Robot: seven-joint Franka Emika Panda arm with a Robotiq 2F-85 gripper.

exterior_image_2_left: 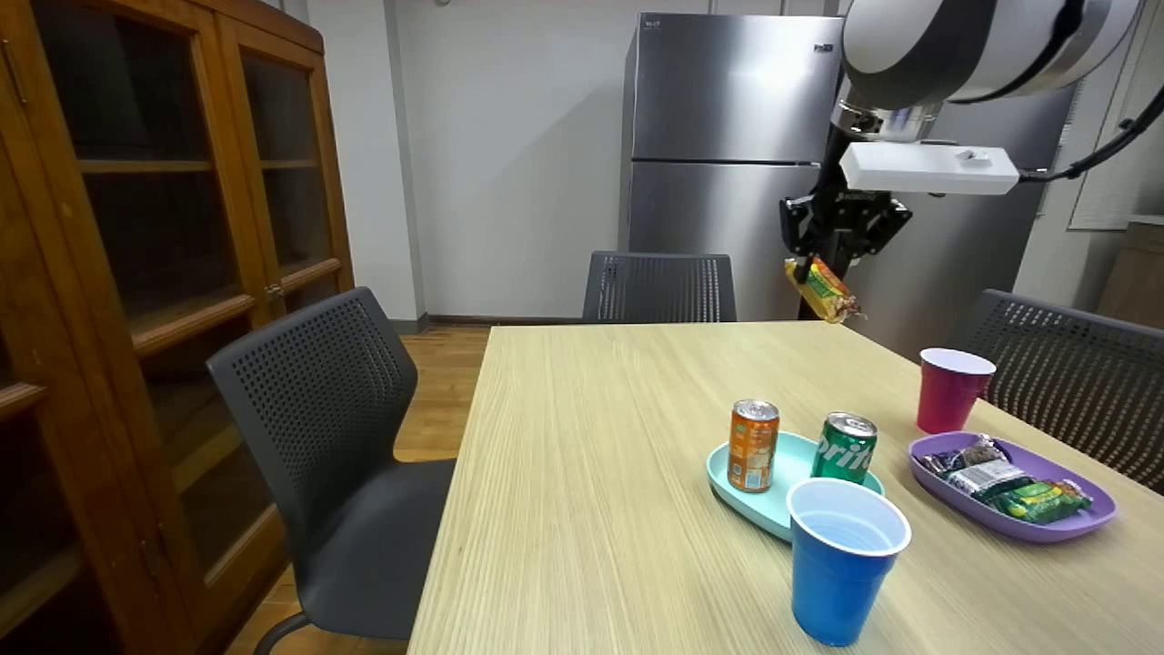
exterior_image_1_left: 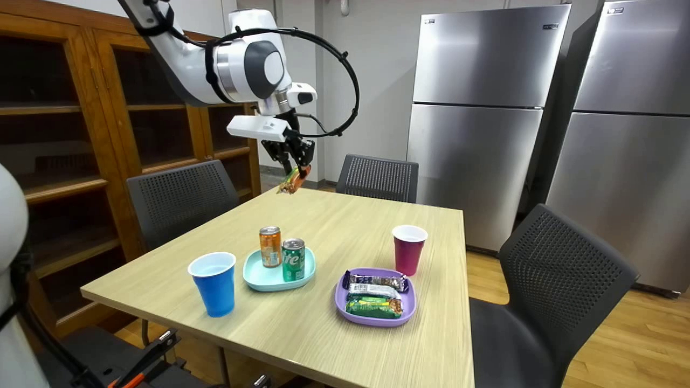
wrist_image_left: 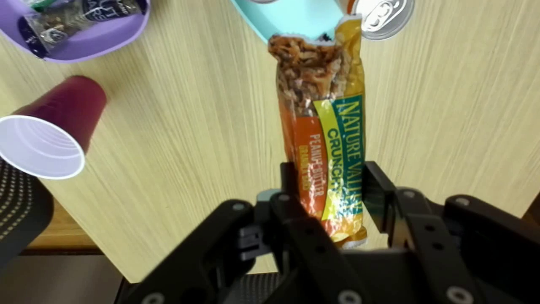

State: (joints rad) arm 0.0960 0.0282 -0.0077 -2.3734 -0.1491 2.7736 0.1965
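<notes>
My gripper [wrist_image_left: 329, 181] is shut on a Nature Valley peanut butter granola bar [wrist_image_left: 316, 126], gripped by its sides. It holds the bar tilted, in the air over the far part of the table, in both exterior views [exterior_image_1_left: 292, 181] [exterior_image_2_left: 826, 291]. A teal plate [exterior_image_1_left: 257, 281] bears an orange can [exterior_image_1_left: 270, 248] and a green Sprite can [exterior_image_1_left: 294, 261], both upright. A purple plate [exterior_image_1_left: 411, 307] holds three wrapped bars [exterior_image_1_left: 375, 292]. A magenta cup [exterior_image_1_left: 408, 253] stands upright beside the purple plate. A blue cup [exterior_image_1_left: 214, 288] stands upright near the teal plate.
The light wooden table [exterior_image_1_left: 334, 221] has dark chairs around it, one at the far edge [exterior_image_1_left: 378, 178] and others at the sides [exterior_image_1_left: 566, 280] [exterior_image_2_left: 336, 455]. A wooden glass-door cabinet [exterior_image_2_left: 182, 273] and steel refrigerators [exterior_image_1_left: 480, 161] stand beyond the table.
</notes>
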